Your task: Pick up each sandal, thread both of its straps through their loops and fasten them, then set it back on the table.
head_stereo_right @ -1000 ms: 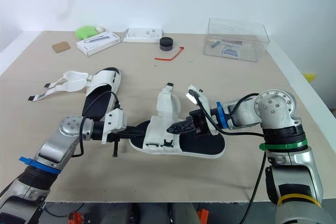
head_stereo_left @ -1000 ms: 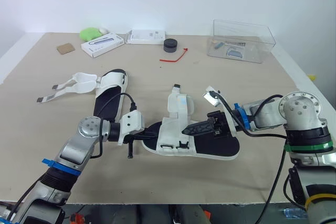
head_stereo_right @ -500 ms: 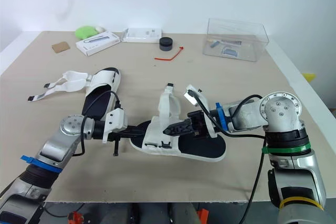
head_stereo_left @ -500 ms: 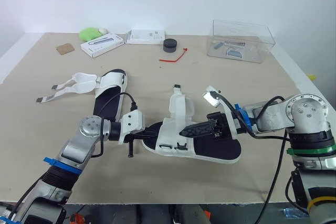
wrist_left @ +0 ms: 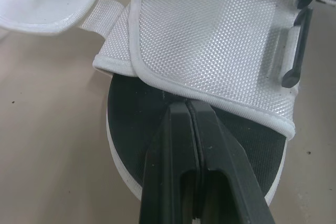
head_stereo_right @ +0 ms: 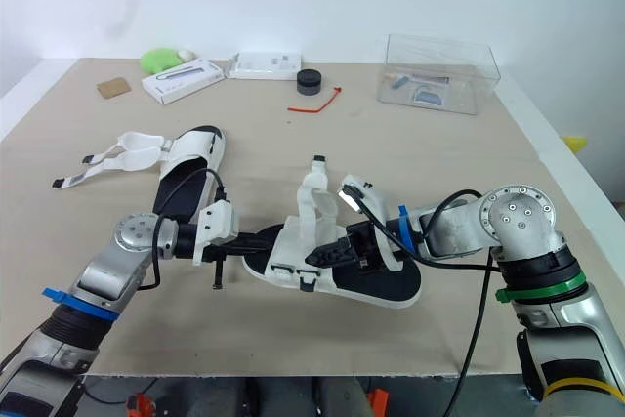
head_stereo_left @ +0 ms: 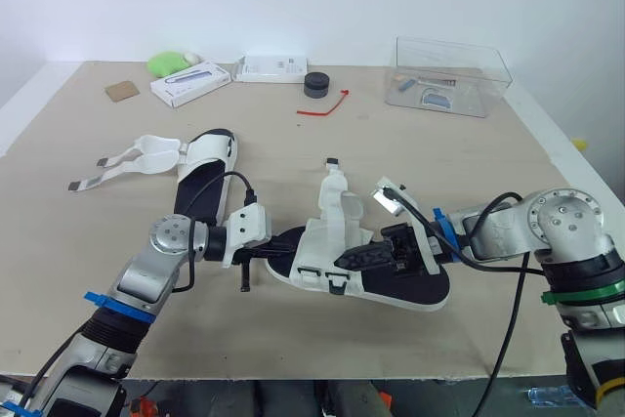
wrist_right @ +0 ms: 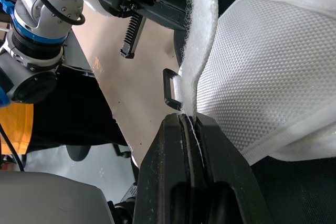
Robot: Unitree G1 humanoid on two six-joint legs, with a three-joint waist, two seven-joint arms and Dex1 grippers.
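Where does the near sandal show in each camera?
Left eye view: sandal, centre of the near half of the table.
Right eye view: same place.
Left wrist view: its black sole end, just past the left hand.
Right wrist view: its strap edge pinched by the right hand.
Shared landmark: its white mesh upper.

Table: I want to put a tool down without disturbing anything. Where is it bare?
Bare between the red tie and the gripped sandal, and in front of the clear box. Crowded along the back edge and around the other sandal.
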